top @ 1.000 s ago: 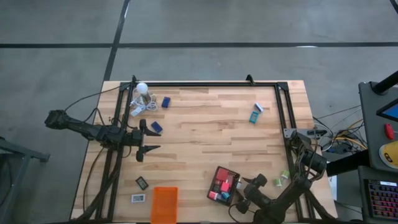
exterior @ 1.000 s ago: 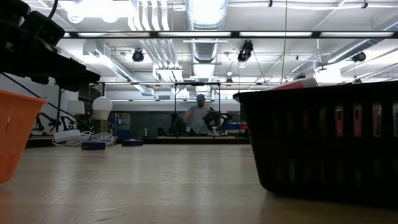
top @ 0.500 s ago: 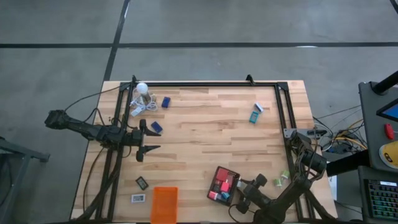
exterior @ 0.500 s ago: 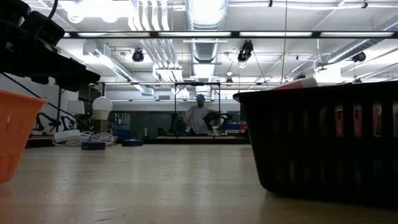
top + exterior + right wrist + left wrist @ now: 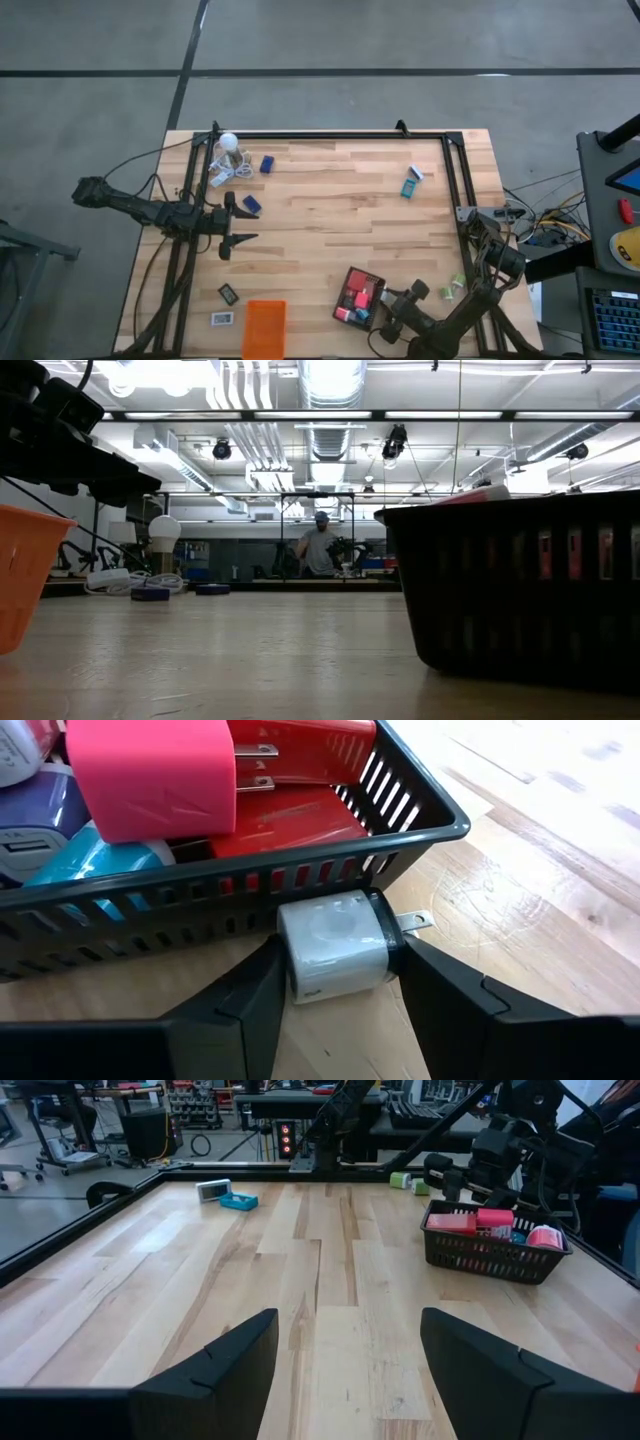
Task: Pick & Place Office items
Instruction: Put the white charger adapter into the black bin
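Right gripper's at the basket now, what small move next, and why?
Probably lift straight up. The right gripper has closed on the white plug, which sits on the table against the outside wall of the black basket; it must clear the rim before going in.

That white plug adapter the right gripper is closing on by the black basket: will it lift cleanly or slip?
The white plug adapter looks rigid and blocky, so the right gripper probably gets flat faces to grip. Its glossy shell may be slippery. It sits against the black basket, prongs sideways, so it might snag.
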